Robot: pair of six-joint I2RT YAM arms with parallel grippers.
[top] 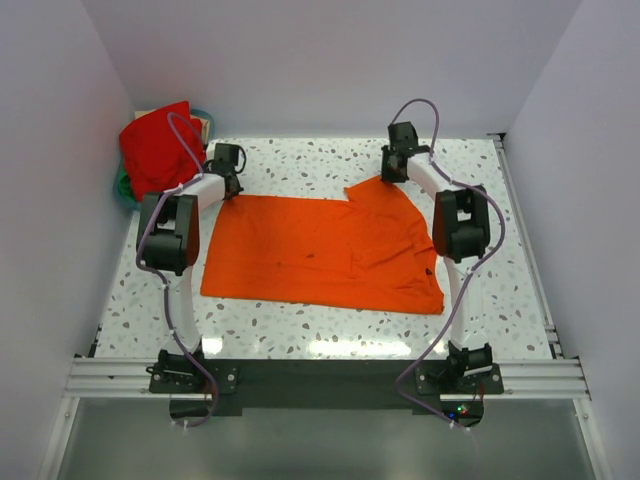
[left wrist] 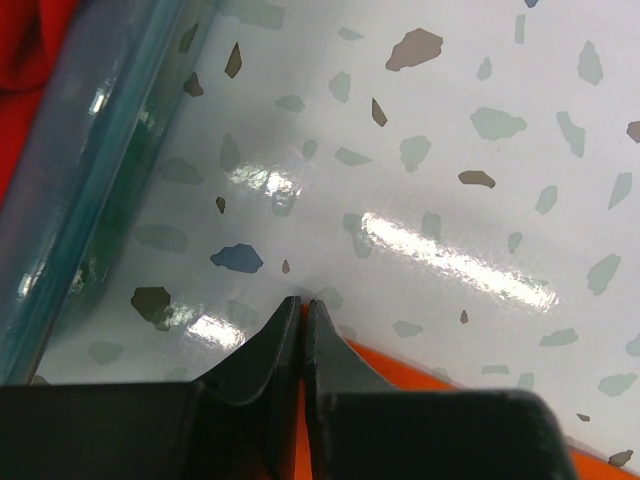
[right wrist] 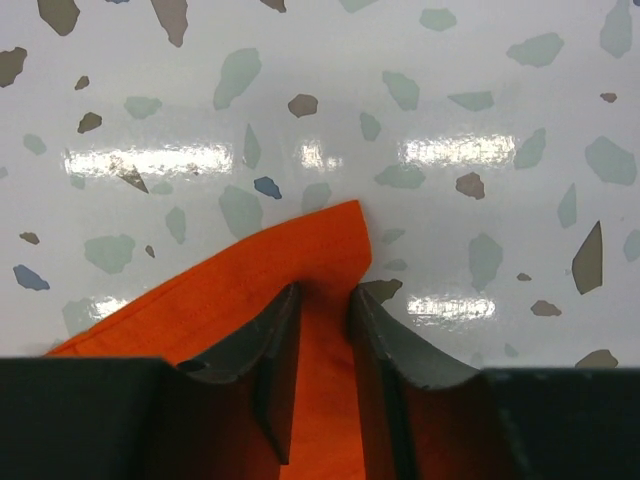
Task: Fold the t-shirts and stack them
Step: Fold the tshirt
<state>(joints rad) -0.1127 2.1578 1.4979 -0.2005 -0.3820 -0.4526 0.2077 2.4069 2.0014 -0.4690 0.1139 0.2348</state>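
At least three shirts total, two grippers. The bright orange short-sleeved cloth t-shirt (top: pixel 310 250) lies flat mid-table, long axis running left to right; can't tell which end is the collar. The crumpled red cloth t-shirt (top: pixel 155 145) sits heaped in the blue-green plastic basket (top: pixel 121 187) at the far-left corner.

The left gripper (left wrist: pixel 302 302) is clamped on the orange one's far-left edge, just beside the basket wall. The right gripper (right wrist: pixel 322 295) straddles a fold at the far-right corner, jaws partly apart, and I can't tell if it's pinching. Bare strips of the white speckled table (top: pixel 300 165) run along the far, near and right sides.
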